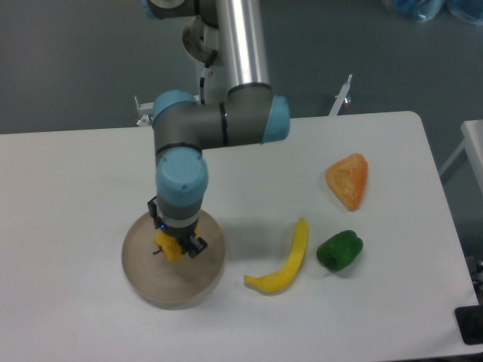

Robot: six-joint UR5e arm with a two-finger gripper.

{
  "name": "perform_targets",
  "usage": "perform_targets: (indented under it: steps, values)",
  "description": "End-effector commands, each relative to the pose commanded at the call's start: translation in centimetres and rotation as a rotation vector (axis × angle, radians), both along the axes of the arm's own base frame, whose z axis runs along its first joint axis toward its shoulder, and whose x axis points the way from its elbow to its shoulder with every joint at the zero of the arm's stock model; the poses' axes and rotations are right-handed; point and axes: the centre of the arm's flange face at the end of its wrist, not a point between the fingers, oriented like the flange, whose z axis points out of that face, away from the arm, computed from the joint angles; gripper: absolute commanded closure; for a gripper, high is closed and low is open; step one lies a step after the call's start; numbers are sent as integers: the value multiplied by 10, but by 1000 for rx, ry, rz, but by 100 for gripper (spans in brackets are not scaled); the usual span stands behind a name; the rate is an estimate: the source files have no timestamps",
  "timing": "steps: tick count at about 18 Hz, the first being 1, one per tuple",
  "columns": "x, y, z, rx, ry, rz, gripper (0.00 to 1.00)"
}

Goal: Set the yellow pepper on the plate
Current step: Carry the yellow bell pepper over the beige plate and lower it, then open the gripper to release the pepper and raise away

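Across the middle of the scene lies the white table (pixel 90 173), and the arm (pixel 219 124) reaches onto it from the far side: a silver tube slants down from the top to a grey elbow with blue caps, the next link runs left from there, and the wrist turns straight down over the left part of the table. Below the wrist sits the plate (pixel 143 275), a round beige dish near the front left, with the arm's shadow falling on its right part. Right of the plate, well apart from it, a long curved yellow piece (pixel 285 262) lies on the table, its near end pointing left. Farther right and farther back is an orange wedge (pixel 349 179), and just near of that a green pepper (pixel 339 250), close beside the curved piece's far end. The gripper (pixel 175 247) points down above the plate, its fingers closed on the yellow pepper (pixel 167 247), which is held over the dish's middle; whether the pepper touches the plate cannot be told.
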Motion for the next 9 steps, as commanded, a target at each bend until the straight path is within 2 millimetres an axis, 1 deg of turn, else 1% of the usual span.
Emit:
perform_targets:
  steps: [5,6,7,8,9]
  values:
    - [-5,-1,11,12,55,-6,0]
    - [-5,-2,23,28,59,-10,0]
    - [-9,-2,29,38,63,-10,0]
    - [-16,-4,38,50,68,0,0]
    - [-31,-8,50,67,76,17,0]
